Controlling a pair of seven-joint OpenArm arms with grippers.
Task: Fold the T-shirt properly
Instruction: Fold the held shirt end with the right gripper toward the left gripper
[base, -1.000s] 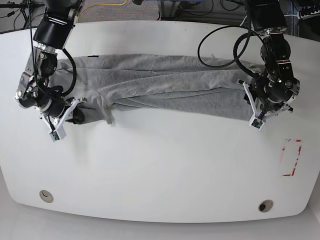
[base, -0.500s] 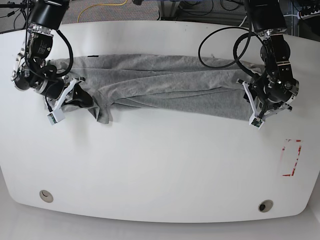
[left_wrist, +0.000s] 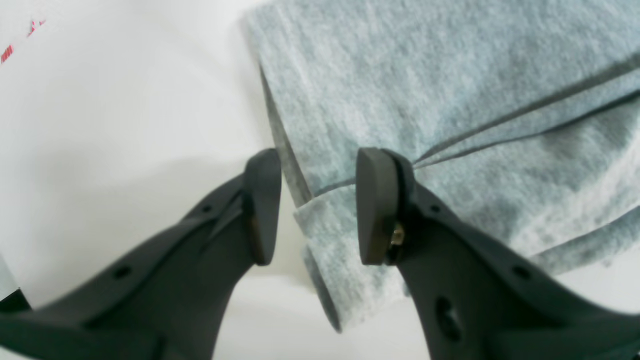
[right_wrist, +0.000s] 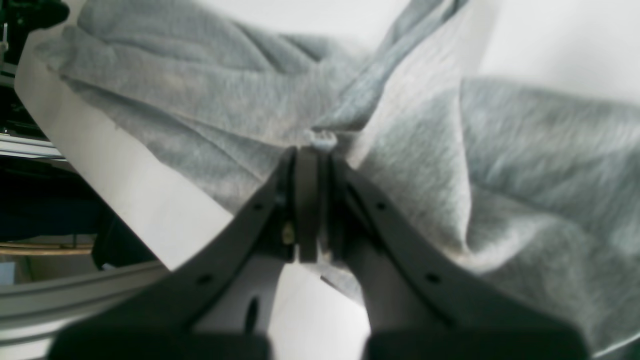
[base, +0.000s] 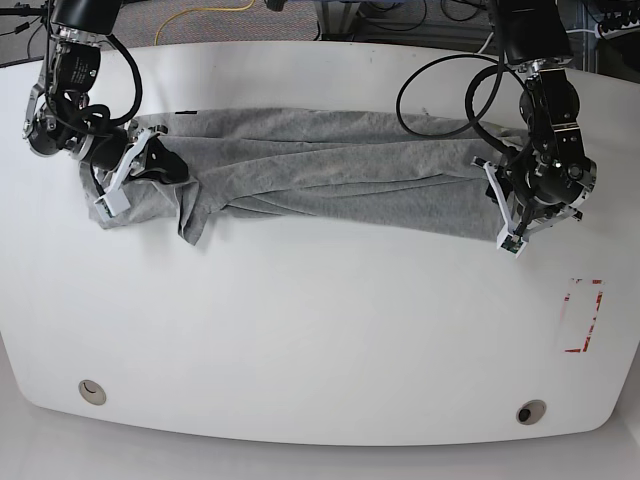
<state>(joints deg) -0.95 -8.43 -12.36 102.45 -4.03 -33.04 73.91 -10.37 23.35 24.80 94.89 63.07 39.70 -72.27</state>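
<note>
Table (base: 320, 340), white and rounded, filled the base view; beyond its far edge, upper frame, lay cables and dark equipment, with a red-marked rectangle (base: 583, 315) at the table's lower right. T-shirt (base: 330, 175), grey, lay stretched across the upper half of the frame, its long axis running left to right, bunched in long creases and not flat. Right gripper (right_wrist: 312, 150), at the left end of the shirt in the base view, had its jaws pressed together on a pinched ridge of cloth, a small tuft showing above the tips; fabric fanned out from that pinch to both sides in the right wrist view. Left gripper (left_wrist: 312, 210), at the shirt's right end, stood with jaws apart, straddling the folded corner edge, one finger over bare table and the other over cloth, nothing clamped. Judgement: the left arm was the nearer to the free right end, and closing there would give a hold at each end of the long axis. Cloth looked limp and likely to sag.
</note>
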